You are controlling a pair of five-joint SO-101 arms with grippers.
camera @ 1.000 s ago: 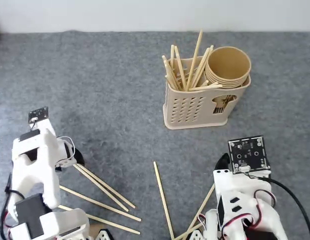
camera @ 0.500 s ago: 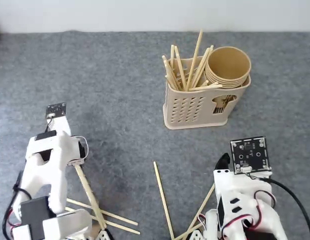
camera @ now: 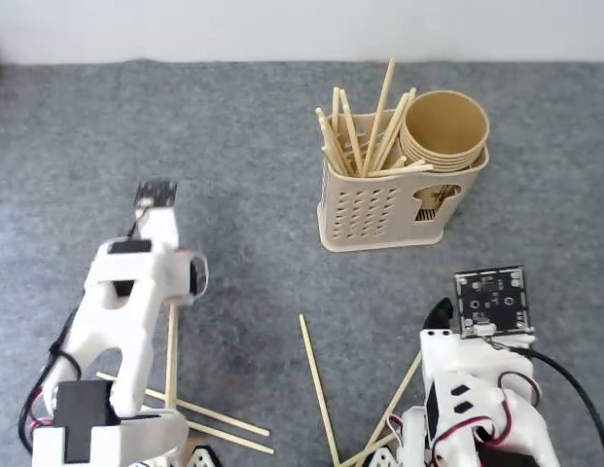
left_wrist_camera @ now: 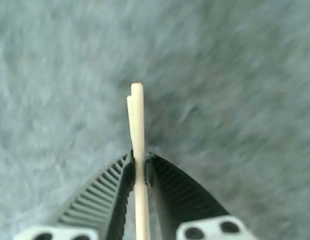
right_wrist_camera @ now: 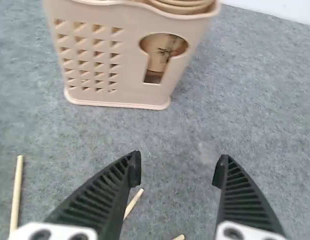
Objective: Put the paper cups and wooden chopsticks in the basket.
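Altogether, one beige plastic basket (camera: 377, 212) is seen standing upright on a grey, short-piled carpet (camera: 233, 146). Its near wall is pierced with rows of small square holes, and a keyhole-shaped cut-out is set beside them. In the right half of the basket a nested stack of tan paper cups (camera: 445, 125) is held, with the mouths facing up; the number of cups in the stack cannot be told. In the left half a bundle of pale wooden chopsticks (camera: 355, 131) is leaned at mixed angles, roughly eight or more.

In front of the basket, five loose round wooden sticks are counted on the carpet. One long chopstick (camera: 317, 387) is laid almost straight out from the basket's front. Two crossed sticks (camera: 393, 416) are found right of it, by the right arm's base. Two slanted sticks (camera: 199, 411) are found far to the front-left of the basket.

Two more chopsticks are clamped between the ribbed black jaws of the left gripper (left_wrist_camera: 138, 162). These jaws are closed tight on them, well to the front-left of the basket. The right gripper (right_wrist_camera: 177, 172) is pointed at the basket's front wall from a short way off, with its jaws spread wide and nothing between them.

A broad stretch of carpet separates the left gripper from the basket. Behind the basket, the carpet is ended by a pale strip (camera: 282, 29).
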